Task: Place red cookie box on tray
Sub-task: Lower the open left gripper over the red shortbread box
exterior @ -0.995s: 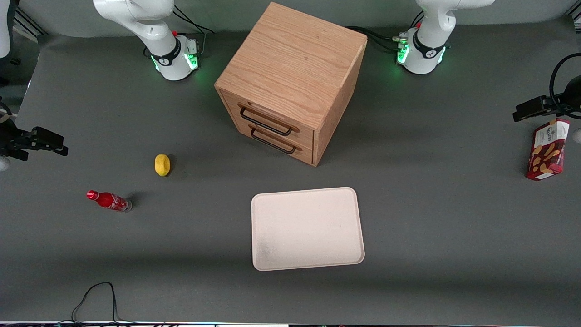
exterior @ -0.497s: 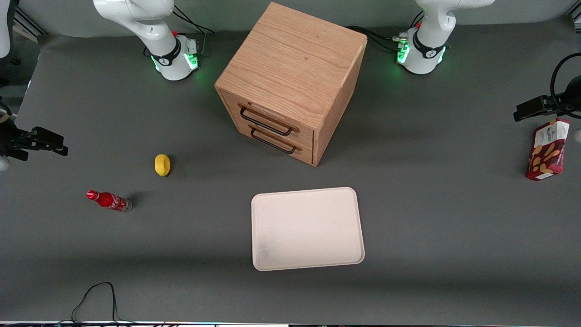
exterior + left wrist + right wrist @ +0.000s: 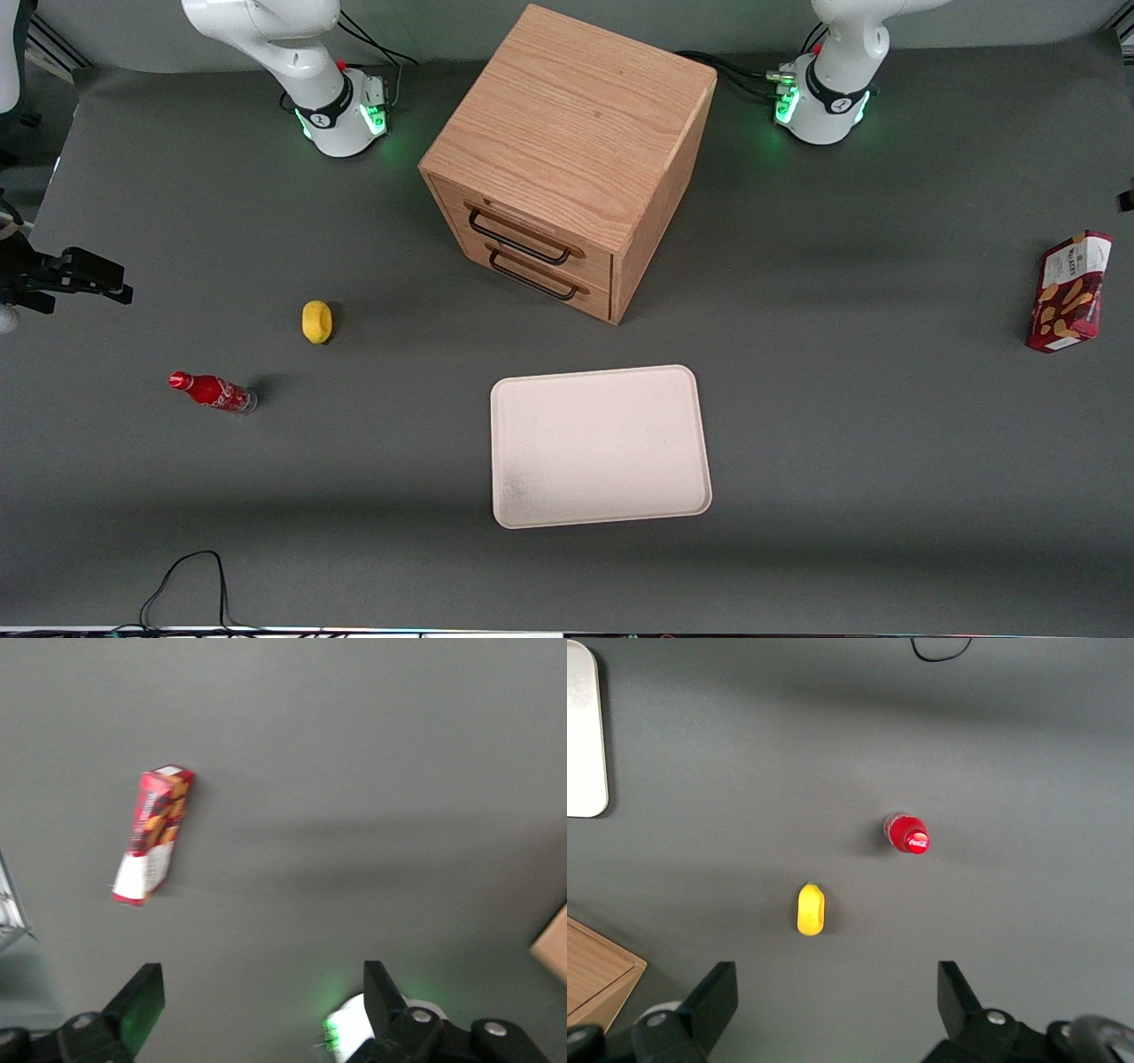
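1. The red cookie box (image 3: 1070, 292) lies flat on the worktop (image 3: 842, 399) at the front view's right edge, untouched
2. The hand (image 3: 257, 1010) hovers above it, spread for a grasp
3. The tray (image 3: 601, 447) sits lower centre, well apart

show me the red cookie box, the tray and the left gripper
red cookie box (image 3: 1069, 292): front view, middle of its cookie-printed face
tray (image 3: 601, 446): front view, bare middle of its floor
gripper (image 3: 257, 1005): left wrist view, open, midway between fingertips, above the table beside the box
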Available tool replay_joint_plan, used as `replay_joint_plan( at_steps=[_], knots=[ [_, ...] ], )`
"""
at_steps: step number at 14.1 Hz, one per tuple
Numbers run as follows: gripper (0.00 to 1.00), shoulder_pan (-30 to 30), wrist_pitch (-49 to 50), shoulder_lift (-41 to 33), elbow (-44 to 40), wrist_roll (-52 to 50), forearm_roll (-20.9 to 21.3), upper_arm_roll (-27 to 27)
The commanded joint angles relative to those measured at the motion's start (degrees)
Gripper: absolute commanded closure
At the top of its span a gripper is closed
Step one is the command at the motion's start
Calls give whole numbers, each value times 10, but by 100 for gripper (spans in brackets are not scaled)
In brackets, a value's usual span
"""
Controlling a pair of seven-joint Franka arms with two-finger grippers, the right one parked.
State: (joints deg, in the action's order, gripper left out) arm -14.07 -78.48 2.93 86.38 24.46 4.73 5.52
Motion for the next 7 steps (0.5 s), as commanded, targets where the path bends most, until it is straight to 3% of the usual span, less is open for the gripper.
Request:
replay_joint_plan(
  at_steps=[1,4,7],
  knots=[
    [1,-73,3,39,-48,168,18,-6],
    [1,-147,-2,101,-111,303,21,-6],
    [0,-176,-17,125,-122,371,26,-6]
  ],
)
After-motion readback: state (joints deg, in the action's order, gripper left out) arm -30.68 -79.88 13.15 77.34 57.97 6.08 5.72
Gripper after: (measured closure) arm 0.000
